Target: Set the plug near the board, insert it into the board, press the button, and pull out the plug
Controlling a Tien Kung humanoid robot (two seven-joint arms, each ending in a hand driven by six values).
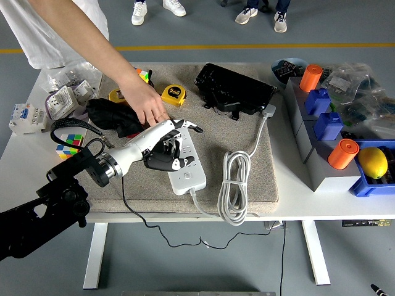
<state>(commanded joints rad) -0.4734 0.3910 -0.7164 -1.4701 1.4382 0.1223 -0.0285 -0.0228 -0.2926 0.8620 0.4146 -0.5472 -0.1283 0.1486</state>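
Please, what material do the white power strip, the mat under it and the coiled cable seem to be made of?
The power strip looks like hard white plastic, smooth, with a slight sheen and moulded socket holes. The mat under it seems to be a beige textile, perhaps carpet or felt: its surface is matte and fuzzy. The coiled cable appears to be sheathed in pale grey rubber or soft plastic, since it bends in smooth loops.

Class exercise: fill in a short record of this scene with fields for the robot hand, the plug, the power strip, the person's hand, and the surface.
robot hand: left hand over the power strip, fingers apart above the black plug
plug: black plug on top of the strip; seating cannot be told
power strip: white power strip lying on the mat
person's hand: person's hand resting at the strip's far end
surface: grey mat on the white table
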